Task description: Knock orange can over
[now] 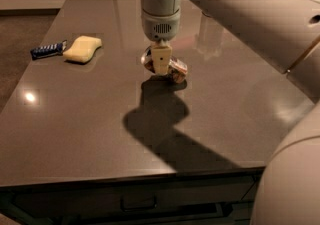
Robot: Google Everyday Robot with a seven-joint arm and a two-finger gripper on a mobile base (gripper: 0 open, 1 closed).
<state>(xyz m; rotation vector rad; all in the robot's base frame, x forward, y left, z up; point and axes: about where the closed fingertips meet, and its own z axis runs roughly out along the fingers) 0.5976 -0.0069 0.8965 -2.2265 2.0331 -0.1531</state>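
The orange can (177, 69) lies tipped on its side near the middle of the dark table (75, 119), its silver end (146, 59) facing left. My gripper (161, 62) hangs straight down from the white arm, directly in front of the can and hiding its middle. The gripper's tip is at the can's height, just above the tabletop. I cannot tell whether it touches the can.
A yellow sponge (82, 49) and a blue snack bar (47, 50) lie at the table's left. A clear plastic bottle (210, 31) stands behind the can at the back. My white arm spans the upper right. The table's front edge is near.
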